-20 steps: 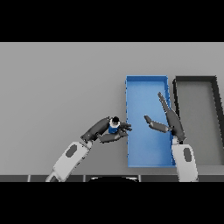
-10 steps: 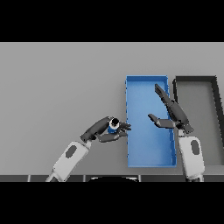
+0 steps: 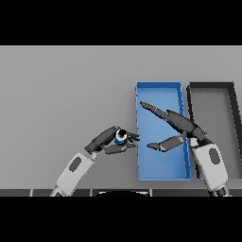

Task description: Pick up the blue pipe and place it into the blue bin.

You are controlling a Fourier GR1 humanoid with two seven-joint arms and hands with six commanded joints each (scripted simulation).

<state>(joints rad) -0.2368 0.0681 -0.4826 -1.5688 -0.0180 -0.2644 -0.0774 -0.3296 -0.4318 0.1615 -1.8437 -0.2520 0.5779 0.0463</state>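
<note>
1 blue pipe (image 3: 119,137) is what I am tracking, and from the head view I see it as a short blue piece with a pale end, pinched in my left hand (image 3: 109,141), whose fingers and thumb curl round it from both sides. It sits just beside the left wall of the blue bin (image 3: 181,124), outside it, near the bin's lower half; I cannot tell from this view whether the pipe is touching the grey table (image 3: 61,94) or is held a little above it. My left arm (image 3: 75,168) comes in from the lower edge and slants up to the right toward the bin. Fingertips of the left hand reach about to the bin's left rim. My right hand (image 3: 177,124) is over the inside of the blue bin, fingers spread and straight, holding nothing: the long fingers point up and to the left toward the bin's upper left area, and the thumb reaches left across the bin floor lower down. My right arm (image 3: 211,165) rises from the lower edge at the bin's right side. Just beside the blue bin, on its right, stands a dark bin (image 3: 235,108) with a grey floor, its right wall just inside the edge of the view.
</note>
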